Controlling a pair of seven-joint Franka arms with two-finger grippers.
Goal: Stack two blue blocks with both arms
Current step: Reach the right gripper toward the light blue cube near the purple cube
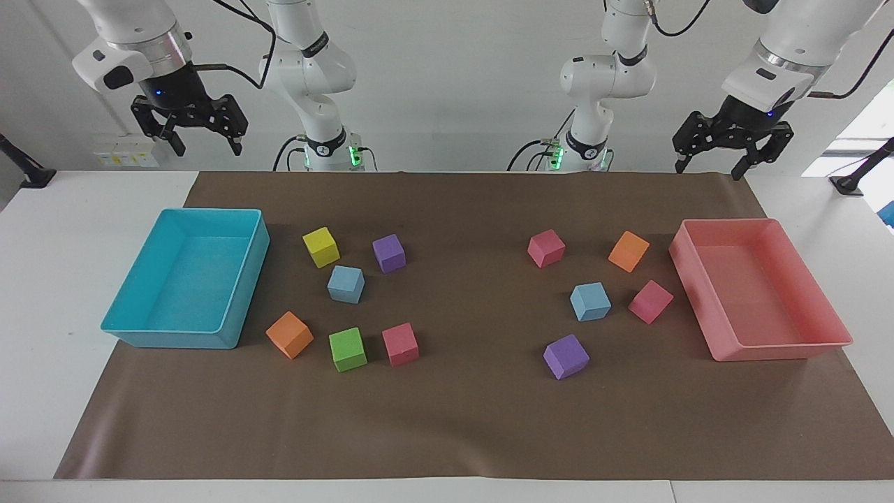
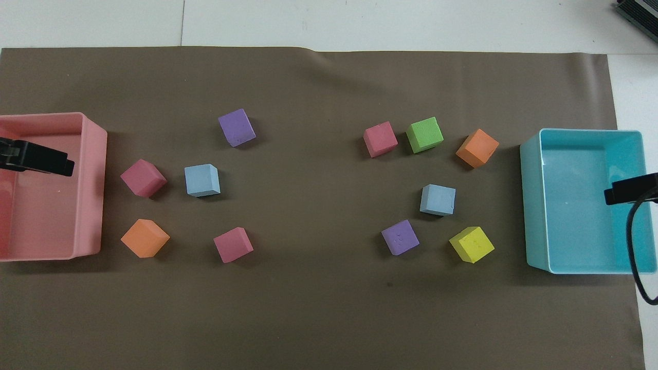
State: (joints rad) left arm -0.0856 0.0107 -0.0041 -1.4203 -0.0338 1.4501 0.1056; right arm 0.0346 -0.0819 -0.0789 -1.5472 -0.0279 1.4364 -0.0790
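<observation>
Two light-blue blocks lie apart on the brown mat. One blue block point(image 1: 346, 284) point(image 2: 437, 200) sits toward the right arm's end, among yellow, purple and green cubes. The other blue block point(image 1: 590, 302) point(image 2: 202, 180) sits toward the left arm's end, beside a pink cube. My right gripper point(image 1: 206, 147) hangs open high above the cyan tray's end of the table, holding nothing. My left gripper point(image 1: 707, 170) hangs open and high near the pink tray, also holding nothing. In the overhead view only one fingertip point(image 2: 46, 162) of the left gripper and one fingertip point(image 2: 629, 188) of the right show.
A cyan tray point(image 1: 248, 279) stands at the right arm's end and a pink tray point(image 1: 691, 279) at the left arm's end. Yellow point(image 1: 320, 246), purple point(image 1: 388, 253), orange point(image 1: 289, 334), green point(image 1: 347, 348) and pink point(image 1: 400, 344) cubes surround one blue block; pink, orange and purple cubes surround the other.
</observation>
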